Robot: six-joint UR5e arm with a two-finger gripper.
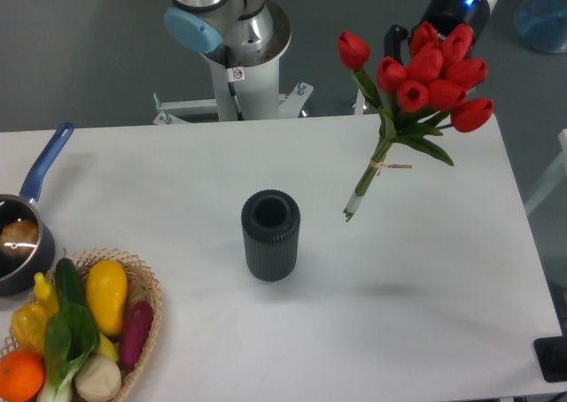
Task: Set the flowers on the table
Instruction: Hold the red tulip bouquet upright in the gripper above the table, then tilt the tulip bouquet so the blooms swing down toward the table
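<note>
At upper right, the flowers (423, 74) are held aloft over the table (399, 313); the hand (403, 37) is hidden, its grip cannot be told.

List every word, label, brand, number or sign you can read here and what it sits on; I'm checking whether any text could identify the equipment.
No text can be read in this view.
Small round red-and-white sticker on the robot base column: a sign of some kind, too small to read.
Nothing legible on the dark ribbed vase, the flowers, the saucepan, the wicker basket or the table.
</note>
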